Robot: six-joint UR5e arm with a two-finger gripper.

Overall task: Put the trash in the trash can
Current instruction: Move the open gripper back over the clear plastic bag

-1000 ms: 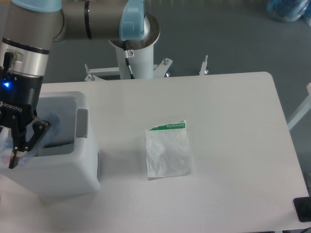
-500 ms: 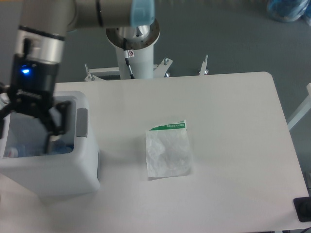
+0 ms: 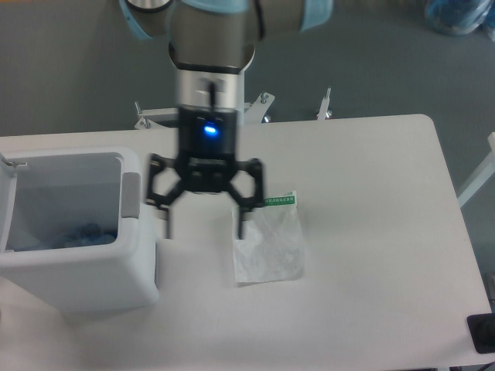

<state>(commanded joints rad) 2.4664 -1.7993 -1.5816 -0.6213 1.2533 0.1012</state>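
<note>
Centring the empty, wide-spread claw (image 3: 205, 226) squarely over the plastic bag (image 3: 267, 245), right of the trash can (image 3: 77, 286), seems wise before descending.

A white counter (image 3: 371, 178) with rounded corners fills most of the view, its matte top evenly lit with only soft shadows. Beyond its far edge lies a dark grey floor (image 3: 371, 54). On that floor, just behind the counter's far edge, stand white metal mounting brackets (image 3: 328, 104). A bluish bundle (image 3: 458, 17) sits on the floor at the top right corner, well away from the counter. A white frame piece (image 3: 478, 179) slants past the counter's right edge, and a small black object (image 3: 483, 334) shows beside its near right corner.
</note>
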